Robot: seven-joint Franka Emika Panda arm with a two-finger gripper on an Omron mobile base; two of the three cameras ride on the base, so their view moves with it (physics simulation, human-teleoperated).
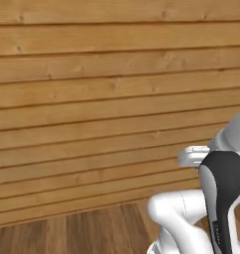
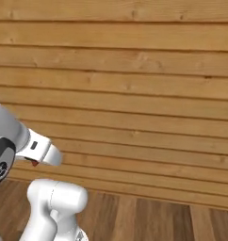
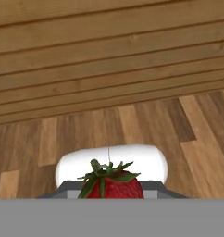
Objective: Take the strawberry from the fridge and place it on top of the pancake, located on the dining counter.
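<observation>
No readable writing or labels anywhere. One strawberry (image 3: pixel 110 184), red with green leafy cap, sits at 6 o'clock in the hand view, clamped in the gripper (image 3: pixel 110 192), jaws closed on it. A red speck under the hand in the right base view, at 9 o'clock, may be the same berry. One plank wall (image 1: pixel 92 99) behind, one wood floor (image 3: pixel 197 139) below. One white arm (image 2: pixel 54 202).
</observation>
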